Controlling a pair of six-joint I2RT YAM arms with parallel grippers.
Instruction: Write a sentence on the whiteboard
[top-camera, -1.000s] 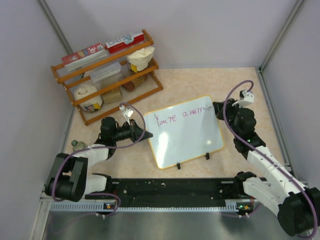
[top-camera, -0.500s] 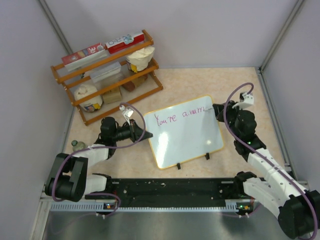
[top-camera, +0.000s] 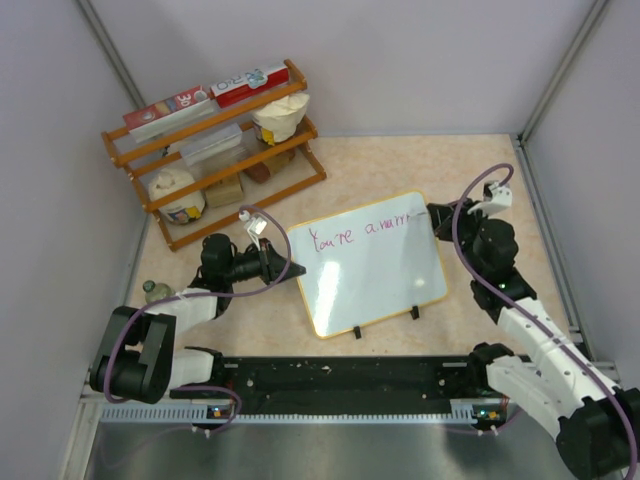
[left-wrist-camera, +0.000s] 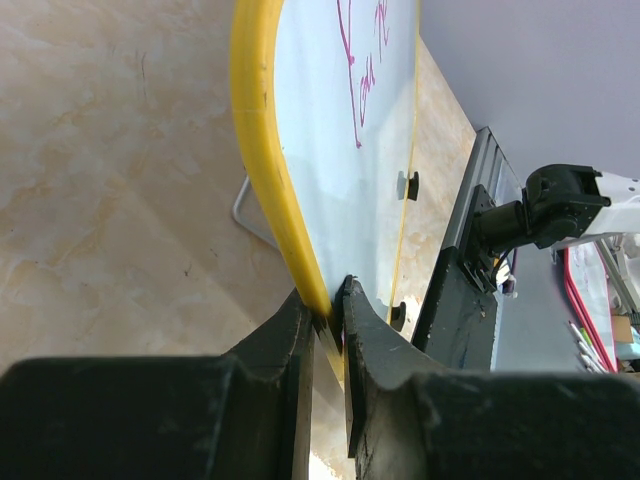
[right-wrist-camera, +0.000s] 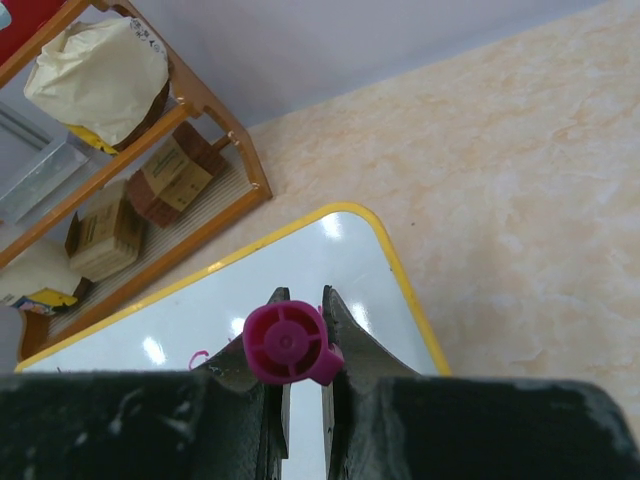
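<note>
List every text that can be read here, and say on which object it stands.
"You're a": pink handwriting on the whiteboard; the letters after it are unclear.
"30": it seems, on the red box on top of the wooden rack.
Other box on the rack: print too blurred.

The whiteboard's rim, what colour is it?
Yellow. The whiteboard shows its rim best in the left wrist view.
</note>
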